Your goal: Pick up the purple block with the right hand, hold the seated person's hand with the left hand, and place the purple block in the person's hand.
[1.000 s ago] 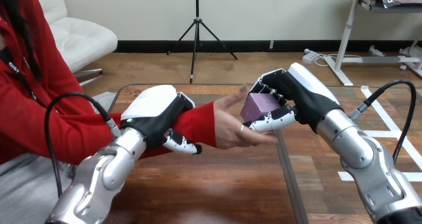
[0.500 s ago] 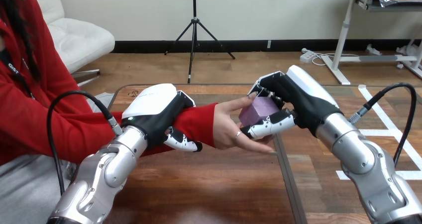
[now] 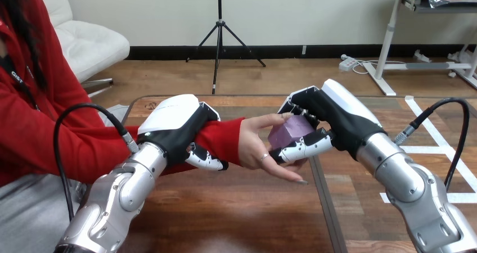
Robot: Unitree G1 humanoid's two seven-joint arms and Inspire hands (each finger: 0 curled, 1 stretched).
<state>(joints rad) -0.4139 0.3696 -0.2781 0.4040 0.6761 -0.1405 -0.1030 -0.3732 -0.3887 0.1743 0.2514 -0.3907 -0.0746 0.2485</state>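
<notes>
The purple block (image 3: 289,130) is pinched between the thumb and fingers of my right hand (image 3: 332,121), right at the person's hand (image 3: 260,146). That hand is held on its side above the table's middle, its thumb over the block's top left edge. My left hand (image 3: 177,125) is curled over the person's red-sleeved forearm (image 3: 222,138) just behind the wrist, its thumb wrapped under the sleeve. The block looks to touch the person's palm and fingers.
The wooden table (image 3: 253,208) has a seam running down its middle right (image 3: 326,208). The person sits at the view's left, the arm reaching across the table's far half.
My right hand has carried the purple block slightly towards the person's palm. The person's fingers have closed in towards it. My left hand keeps its hold on the forearm.
</notes>
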